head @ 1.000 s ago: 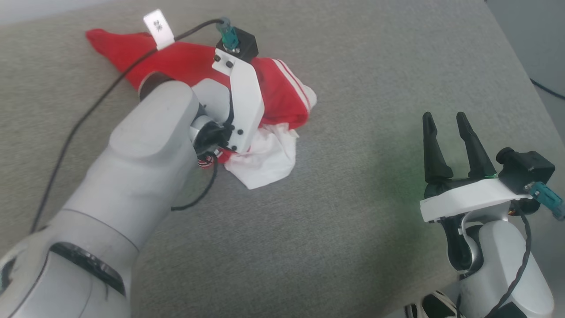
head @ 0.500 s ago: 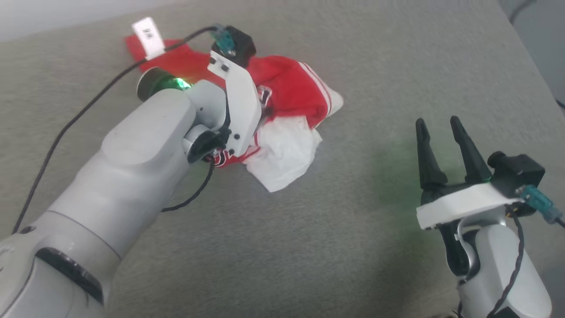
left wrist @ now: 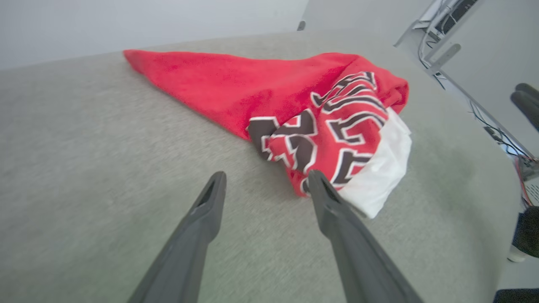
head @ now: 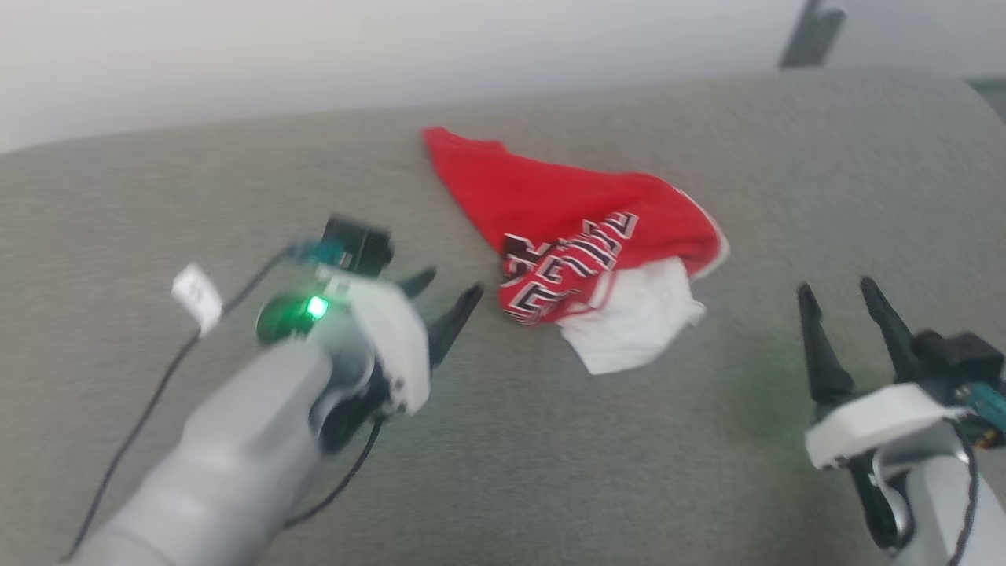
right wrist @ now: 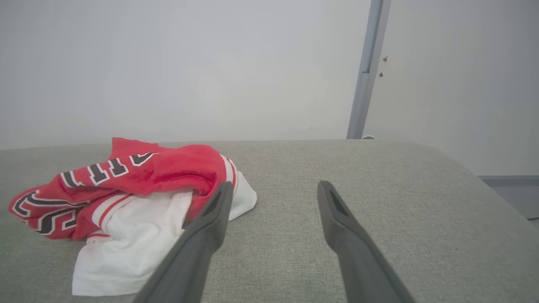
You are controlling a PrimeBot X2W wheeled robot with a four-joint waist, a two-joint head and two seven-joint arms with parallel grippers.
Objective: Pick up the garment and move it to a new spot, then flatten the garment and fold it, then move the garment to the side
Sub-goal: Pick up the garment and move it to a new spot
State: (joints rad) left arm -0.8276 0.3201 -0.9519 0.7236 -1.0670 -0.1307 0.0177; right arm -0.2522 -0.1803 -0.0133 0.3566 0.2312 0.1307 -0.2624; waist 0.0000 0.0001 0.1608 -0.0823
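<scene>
One garment [head: 581, 228] is lying crumpled on the grey surface [head: 550, 472], toward its far edge, red cloth above and a white sleeve spilling out toward the robot. The far edge is running just behind the garment's pointed red end, against a pale wall, and the surface's right corner is curving away at the upper right of the head view. Bare surface is stretching wide to the garment's left, in front of it, and between the two grippers.

The left gripper [head: 452, 284] is hovering near the garment's lettered end, apart from it, its two fingers spread and holding nothing. The right gripper [head: 835, 288] is standing well to the right, its two fingers also parted and empty.

The left wrist view is bringing the garment [left wrist: 236, 88] close ahead of the left gripper [left wrist: 265, 176], with black white-outlined letters showing plainly. The right wrist view is showing the garment [right wrist: 168, 172] to the left of the right gripper [right wrist: 274, 186], adding red-white stripe trim and a grey post [right wrist: 366, 71] on the wall.
</scene>
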